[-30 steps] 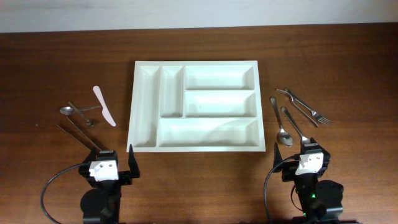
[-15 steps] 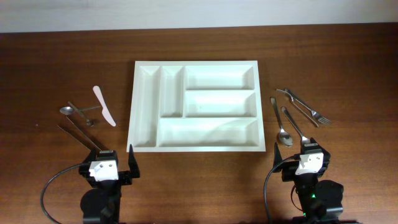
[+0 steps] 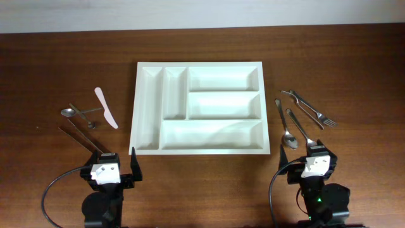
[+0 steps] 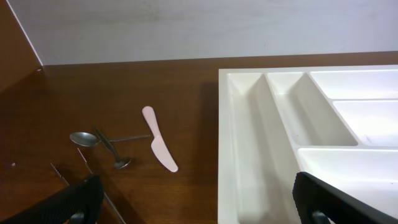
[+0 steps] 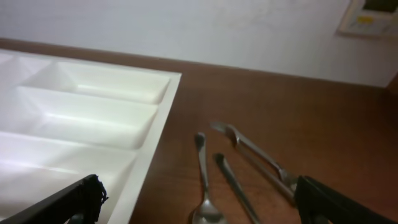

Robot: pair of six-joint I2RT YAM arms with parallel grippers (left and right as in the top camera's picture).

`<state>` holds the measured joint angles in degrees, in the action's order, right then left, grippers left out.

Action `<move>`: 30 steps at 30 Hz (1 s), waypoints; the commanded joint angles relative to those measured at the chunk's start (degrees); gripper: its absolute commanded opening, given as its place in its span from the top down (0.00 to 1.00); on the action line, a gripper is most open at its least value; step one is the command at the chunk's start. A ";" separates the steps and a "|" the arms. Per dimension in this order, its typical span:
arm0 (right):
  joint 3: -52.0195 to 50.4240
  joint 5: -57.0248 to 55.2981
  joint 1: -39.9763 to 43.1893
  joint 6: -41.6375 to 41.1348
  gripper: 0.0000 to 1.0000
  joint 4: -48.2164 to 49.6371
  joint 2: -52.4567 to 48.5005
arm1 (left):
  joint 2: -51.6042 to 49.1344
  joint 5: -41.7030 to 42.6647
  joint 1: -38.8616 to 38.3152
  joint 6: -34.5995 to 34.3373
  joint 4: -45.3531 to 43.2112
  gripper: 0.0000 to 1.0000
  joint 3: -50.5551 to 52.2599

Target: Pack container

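**L side.** Loose cutlery lies scattered near the L edge of the table. There is a metal spoon, and a smaller spoon crosses its handle. Two long thin metal pcs run diagonally toward the near edge; type cannot be told. A pale plastic knife lies just R of the spoons. All items lie flat and apart from the container. Judged: stock staged within L arm reach.

**Left gripper**. Sits at the near edge, over the near ends of the thin pcs. Fingers are spread wide, nothing between them. The L wrist view shows both fingers at the bottom corners, w/ the loose cutlery and the tray's far L corner ahead. Judged: ready pose, aimed so both stock and tray are in sight.

**Container**. White tray at table centre, long sides parallel to the far and near edges. It has two narrow slots at L, two bays stacked at R, and one long bay along the near side. All five are empty, so packing is not yet begun. Judged: set between both stocks so either arm can serve it.

**R side.** Two spoons lie just R of the tray wall w/o touching it, bowls toward the near edge. Forks lie further R, overlapping, one with tines toward the R edge, the other toward the tray.

**Right gripper**. Sits at the near edge, just behind the spoon bowls. Fingers are spread wide, holding nothing. Judged: nearest pick is a spoon.
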<state>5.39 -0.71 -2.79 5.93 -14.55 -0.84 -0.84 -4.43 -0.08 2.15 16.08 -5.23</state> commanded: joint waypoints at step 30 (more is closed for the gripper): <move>75.89 4.37 0.02 -7.67 0.01 -49.27 -63.19 | 0.55 0.76 0.24 0.90 -0.17 0.01 0.33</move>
<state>80.07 1.50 -2.79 -4.29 -63.11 -59.55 -0.78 -4.43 -0.08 2.15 16.05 -5.21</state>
